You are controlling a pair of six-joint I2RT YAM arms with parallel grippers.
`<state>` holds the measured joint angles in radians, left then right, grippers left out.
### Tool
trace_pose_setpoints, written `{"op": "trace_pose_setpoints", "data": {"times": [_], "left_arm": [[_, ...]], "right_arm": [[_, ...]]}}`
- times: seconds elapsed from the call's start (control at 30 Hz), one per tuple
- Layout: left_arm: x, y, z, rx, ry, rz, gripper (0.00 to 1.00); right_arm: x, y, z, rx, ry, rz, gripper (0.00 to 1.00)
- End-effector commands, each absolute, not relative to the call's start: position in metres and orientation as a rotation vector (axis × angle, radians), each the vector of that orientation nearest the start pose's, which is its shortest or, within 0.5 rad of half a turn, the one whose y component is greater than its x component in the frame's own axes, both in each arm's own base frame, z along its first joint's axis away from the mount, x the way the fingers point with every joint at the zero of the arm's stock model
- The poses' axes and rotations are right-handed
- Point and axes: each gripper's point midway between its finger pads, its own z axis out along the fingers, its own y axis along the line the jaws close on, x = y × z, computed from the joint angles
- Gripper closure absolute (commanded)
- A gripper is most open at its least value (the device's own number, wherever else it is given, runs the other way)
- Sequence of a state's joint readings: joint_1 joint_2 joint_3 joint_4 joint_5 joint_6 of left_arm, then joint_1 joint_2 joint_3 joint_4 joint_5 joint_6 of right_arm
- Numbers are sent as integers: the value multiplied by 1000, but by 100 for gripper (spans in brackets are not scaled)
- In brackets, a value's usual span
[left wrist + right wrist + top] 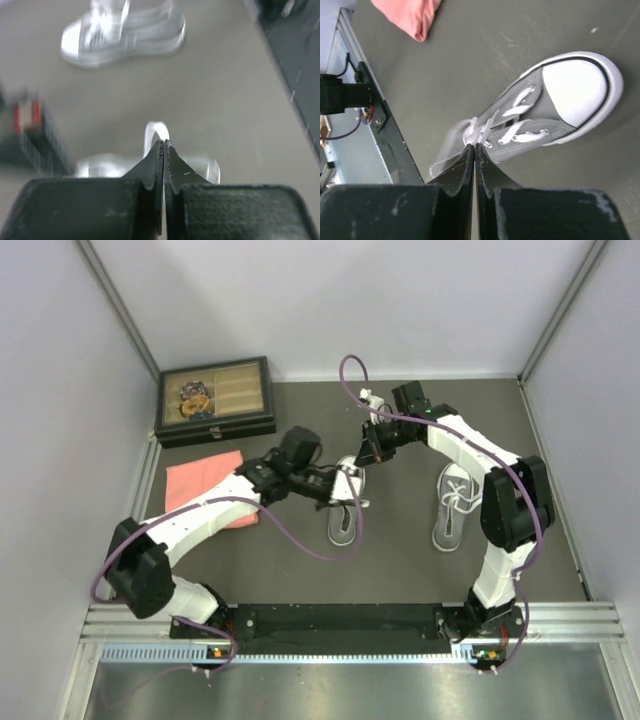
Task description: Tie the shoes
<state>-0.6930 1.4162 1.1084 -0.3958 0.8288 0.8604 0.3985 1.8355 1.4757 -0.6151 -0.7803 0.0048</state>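
Observation:
Two grey canvas sneakers with white toe caps lie on the dark table: the left shoe [343, 512] and the right shoe [455, 505]. My left gripper [340, 487] is over the left shoe, shut on a white lace loop [156, 131]. My right gripper [369, 452] is just beyond that shoe, shut on a white lace [481, 129] pulled up from its eyelets. The right wrist view shows the left shoe [555, 107] with its toe cap to the upper right. The left wrist view shows the right shoe [125, 35] blurred at the top and the left shoe [100, 165] mostly hidden behind the fingers.
A dark wooden box [214, 400] with a glass lid stands at the back left. A pink folded cloth [205, 487] lies left of the shoes and also shows in the right wrist view [410, 15]. A black rail [340, 620] runs along the near edge.

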Motion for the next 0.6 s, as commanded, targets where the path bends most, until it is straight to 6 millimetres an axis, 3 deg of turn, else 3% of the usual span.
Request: {"op": "trace_pose_setpoints", "data": {"times": [0.0,0.03,0.07,0.13,0.17,0.23,0.27,0.3,0.33,0.4,0.5,0.57], "left_arm": [[201,-397,233,1677,1104,-975,100],[199,-403,231,1680,1104,-985,100],[198,-407,227,1684,1129,-987,92],[201,-408,232,1653,1195,-1017,67],[211,-402,232,1610,1269,-993,57],[234,-372,248,1451,1365,-1044,48],[243,-359,246,1379,1388,-1060,39],[266,-332,259,1262,1422,-1017,37],[276,-319,262,1157,1481,-1021,36],[295,-287,251,1060,1529,-927,31],[309,-270,227,1028,1606,-899,30],[311,-271,217,1053,1614,-917,30]], "right_arm": [[343,295,175,-844,2243,1235,100],[343,297,175,-851,2234,1243,100],[343,298,176,-856,2227,1249,100],[342,298,174,-874,2221,1261,100],[341,299,175,-876,2221,1266,100],[340,298,173,-906,2201,1262,100],[340,298,174,-911,2189,1270,100],[339,299,172,-912,2189,1278,100],[339,299,172,-915,2184,1283,100],[337,302,173,-924,2171,1312,100],[336,305,176,-936,2149,1340,100],[336,306,178,-943,2138,1348,100]]}}
